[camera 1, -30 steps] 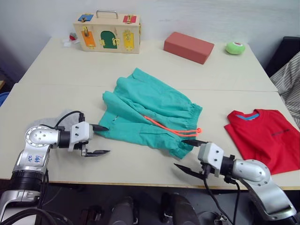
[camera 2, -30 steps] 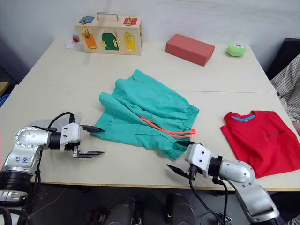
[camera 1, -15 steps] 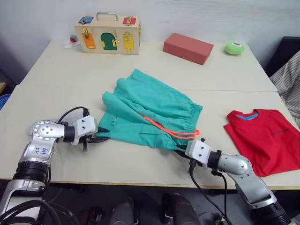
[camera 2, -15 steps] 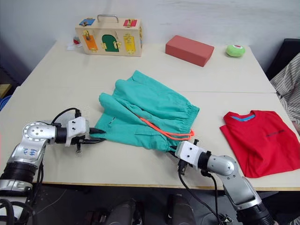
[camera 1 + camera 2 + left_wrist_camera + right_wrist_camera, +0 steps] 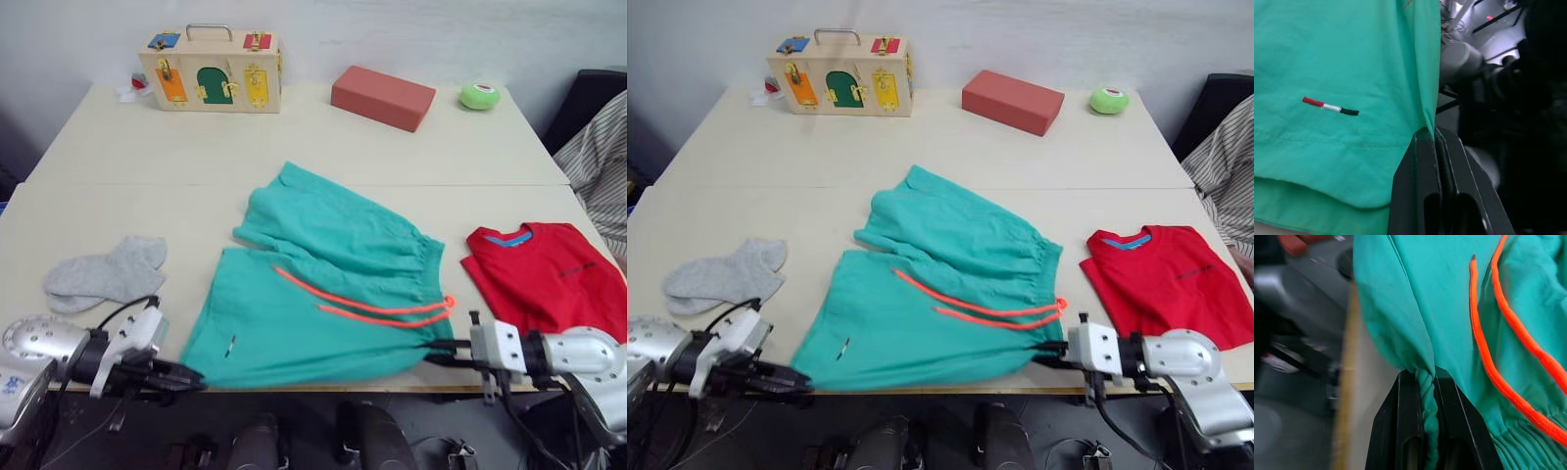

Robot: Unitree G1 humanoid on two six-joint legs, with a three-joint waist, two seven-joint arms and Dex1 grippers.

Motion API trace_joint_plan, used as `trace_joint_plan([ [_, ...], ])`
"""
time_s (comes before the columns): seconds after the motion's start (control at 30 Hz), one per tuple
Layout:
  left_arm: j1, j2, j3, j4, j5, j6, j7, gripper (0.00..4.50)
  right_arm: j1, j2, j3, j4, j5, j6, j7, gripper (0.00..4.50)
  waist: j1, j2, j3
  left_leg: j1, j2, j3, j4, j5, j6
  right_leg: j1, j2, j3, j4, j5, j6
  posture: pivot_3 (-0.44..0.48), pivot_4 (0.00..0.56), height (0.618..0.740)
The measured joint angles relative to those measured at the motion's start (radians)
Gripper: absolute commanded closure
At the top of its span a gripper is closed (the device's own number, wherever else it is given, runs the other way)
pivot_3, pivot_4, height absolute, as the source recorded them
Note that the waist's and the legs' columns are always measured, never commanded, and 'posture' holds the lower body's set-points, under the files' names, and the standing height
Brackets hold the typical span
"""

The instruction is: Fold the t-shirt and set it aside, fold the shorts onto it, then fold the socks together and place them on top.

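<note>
Pinching the teal-green cloth shorts (image 5: 323,294) at both near corners, your jaws are shut tight on fabric: the left gripper (image 5: 188,381) clamps the hem corner of the leg, and the right gripper (image 5: 441,352) clamps a bunched roll of the gathered waistband beside the bright orange drawstring (image 5: 377,305). A second ago both sets of jaws stood wide and short of the cloth, with the shorts lying crumpled mid-bench; since then they have closed and you have drawn the near edge toward you, so the shorts now lie spread and much flatter, their front edge at the lip of the pale bench (image 5: 294,147). I judge that to be the flattening done and the fold itself yet to come. The bright red short-sleeved t-shirt (image 5: 549,284) lies folded to the right, well apart, ready to receive them, and the pair of light grey knit socks (image 5: 103,276) waits on the left. The left wrist view shows a small red, white and black tag (image 5: 1330,106) on the cloth and only a thin edge in the jaws, details too small to read from the head views, so watch that hold for slipping.
</note>
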Motion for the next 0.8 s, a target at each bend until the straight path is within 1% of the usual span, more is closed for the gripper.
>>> trace_joint_plan([
  [0.03, 0.022, 0.01, 0.014, -0.018, -0.01, 0.02, -0.001, 4.47, 0.01, -0.008, -0.008, -0.008, 0.018, 0.016, 0.012, 4.5, 0.001, 0.0, 0.0, 0.0, 0.0, 0.0, 0.0, 0.0, 0.0, 0.0, 0.0, 0.0, 0.0, 0.0, 0.0, 0.0, 0.15, 0.74],
  [0.1, 0.063, 0.089, 0.044, -0.055, -0.049, 0.113, -0.019, 4.47, -0.009, -0.014, -0.018, -0.014, 0.046, 0.042, 0.018, 4.5, 0.0, -0.001, 0.0, 0.0, 0.001, -0.001, 0.0, 0.0, -0.002, 0.0, 0.0, -0.001, 0.0, 0.0, -0.001, 0.0, 0.15, 0.74],
  [0.13, 0.022, 0.098, 0.055, -0.037, -0.054, 0.133, -0.012, 4.47, -0.04, -0.021, -0.027, 0.0, 0.053, 0.063, 0.016, 4.5, 0.0, 0.001, 0.001, 0.001, 0.0, -0.001, 0.0, -0.002, -0.004, 0.0, 0.0, 0.0, 0.0, 0.001, -0.002, 0.0, 0.15, 0.74],
  [0.17, -0.054, 0.089, 0.064, -0.004, -0.066, 0.144, 0.008, 4.47, -0.086, -0.023, -0.038, 0.027, 0.058, 0.086, 0.01, 4.5, 0.003, 0.005, 0.003, 0.0, -0.001, -0.001, 0.001, -0.001, -0.005, 0.0, -0.001, 0.0, 0.0, 0.001, -0.002, 0.0, 0.15, 0.74],
  [0.23, -0.273, 0.055, 0.069, 0.119, -0.083, 0.153, 0.066, 4.47, -0.214, -0.025, -0.07, 0.085, 0.075, 0.153, -0.014, 4.5, 0.015, 0.007, 0.004, -0.001, -0.001, -0.001, 0.001, 0.001, -0.005, -0.001, -0.001, 0.0, 0.0, 0.003, -0.004, 0.0, 0.15, 0.74],
  [0.3, -0.451, 0.023, 0.045, 0.221, -0.074, 0.133, 0.103, 4.47, -0.335, -0.022, -0.079, 0.11, 0.084, 0.187, -0.027, 4.5, 0.018, 0.007, 0.004, -0.001, -0.001, -0.001, 0.0, 0.004, -0.004, -0.002, 0.0, -0.001, 0.003, 0.003, -0.004, 0.0, 0.15, 0.74],
  [0.33, -0.591, -0.019, 0.012, 0.313, -0.04, 0.092, 0.131, 4.47, -0.438, -0.003, -0.068, 0.152, 0.078, 0.202, -0.033, 4.5, 0.02, 0.007, 0.004, -0.001, -0.001, 0.0, 0.001, 0.004, -0.003, -0.002, 0.001, -0.002, 0.004, 0.003, -0.004, 0.0, 0.15, 0.74],
  [0.4, -0.865, -0.108, -0.046, 0.515, 0.047, 0.002, 0.229, 4.47, -0.679, 0.068, -0.03, 0.249, 0.037, 0.202, -0.062, 4.5, 0.02, 0.006, 0.005, -0.004, -0.002, 0.001, 0.002, 0.009, -0.003, -0.005, 0.001, -0.002, 0.007, 0.003, -0.004, 0.0, 0.15, 0.74],
  [0.47, -1.067, -0.161, -0.082, 0.686, 0.129, -0.109, 0.31, 4.47, -0.87, 0.129, -0.006, 0.34, -0.017, 0.167, -0.096, 4.5, 0.018, 0.006, 0.005, -0.007, -0.003, 0.003, 0.001, 0.01, -0.003, -0.008, 0.002, -0.002, 0.011, 0.004, -0.004, 0.0, 0.15, 0.74],
  [0.5, -1.142, -0.176, -0.094, 0.769, 0.165, -0.162, 0.347, 4.47, -0.944, 0.153, 0.0, 0.404, -0.051, 0.136, -0.124, 4.5, 0.016, 0.005, 0.005, -0.006, -0.002, 0.004, 0.001, 0.01, -0.004, -0.008, 0.002, -0.002, 0.011, 0.003, -0.004, 0.0, 0.15, 0.74],
  [0.53, -1.257, -0.204, -0.092, 0.907, 0.204, -0.219, 0.41, 4.47, -1.07, 0.192, 0.011, 0.536, -0.113, 0.095, -0.193, 4.5, 0.011, 0.004, 0.006, -0.008, -0.003, 0.006, 0.001, 0.01, -0.003, -0.011, 0.003, -0.002, 0.011, 0.003, -0.003, 0.0, 0.15, 0.74],
  [0.57, -1.367, -0.228, -0.087, 1.003, 0.22, -0.247, 0.446, 4.47, -1.196, 0.227, 0.016, 0.65, -0.158, 0.069, -0.259, 4.5, 0.004, 0.003, 0.007, -0.019, -0.004, 0.007, 0.002, 0.012, 0.0, -0.022, 0.002, -0.002, 0.012, 0.005, -0.001, 0.0, 0.15, 0.74],
  [0.6, -1.45, -0.246, -0.088, 1.06, 0.223, -0.256, 0.44, 4.47, -1.301, 0.256, 0.016, 0.739, -0.183, 0.053, -0.303, 4.5, -0.004, 0.003, 0.007, -0.026, -0.005, 0.007, 0.002, 0.013, 0.001, -0.029, 0.002, -0.002, 0.014, 0.005, 0.0, 0.0, 0.15, 0.74],
  [0.63, -1.502, -0.259, -0.098, 1.068, 0.221, -0.265, 0.396, 4.47, -1.371, 0.268, 0.016, 0.772, -0.19, 0.034, -0.313, 4.5, -0.007, 0.003, 0.007, -0.031, -0.006, 0.008, 0.002, 0.013, 0.001, -0.035, 0.003, -0.003, 0.015, 0.005, 0.0, 0.0, 0.15, 0.74],
  [0.67, -1.511, -0.26, -0.109, 1.048, 0.219, -0.272, 0.354, 4.47, -1.386, 0.27, 0.016, 0.768, -0.19, 0.013, -0.305, 4.5, -0.008, 0.002, 0.006, -0.031, -0.006, 0.008, 0.002, 0.013, 0.001, -0.036, 0.003, -0.004, 0.017, 0.005, 0.0, 0.0, 0.15, 0.74],
  [0.7, -1.493, -0.256, -0.115, 1.021, 0.215, -0.281, 0.301, 4.47, -1.361, 0.263, 0.015, 0.748, -0.189, -0.006, -0.28, 4.5, -0.008, 0.001, 0.004, -0.028, -0.006, 0.008, 0.002, 0.012, 0.001, -0.035, 0.004, -0.005, 0.021, 0.005, 0.0, 0.0, 0.15, 0.74],
  [0.73, -1.424, -0.248, -0.12, 0.964, 0.208, -0.288, 0.248, 4.47, -1.294, 0.243, 0.016, 0.704, -0.187, -0.015, -0.244, 4.5, -0.009, -0.001, 0.001, -0.021, -0.005, 0.008, 0.0, 0.011, 0.002, -0.03, 0.004, -0.005, 0.023, 0.005, 0.0, 0.0, 0.15, 0.74],
  [0.77, -1.357, -0.241, -0.122, 0.933, 0.203, -0.288, 0.216, 4.47, -1.225, 0.23, 0.016, 0.683, -0.184, -0.013, -0.221, 4.5, -0.009, -0.001, 0.001, -0.017, -0.004, 0.008, 0.0, 0.009, 0.004, -0.024, 0.004, -0.006, 0.022, 0.005, 0.001, 0.0, 0.15, 0.74],
  [0.8, -1.259, -0.233, -0.121, 0.875, 0.192, -0.285, 0.186, 4.47, -1.128, 0.212, 0.016, 0.657, -0.181, -0.001, -0.196, 4.5, -0.009, 0.0, 0.001, -0.016, -0.003, 0.007, -0.001, 0.005, 0.005, -0.023, 0.004, -0.007, 0.02, 0.004, 0.003, 0.0, 0.15, 0.74],
])
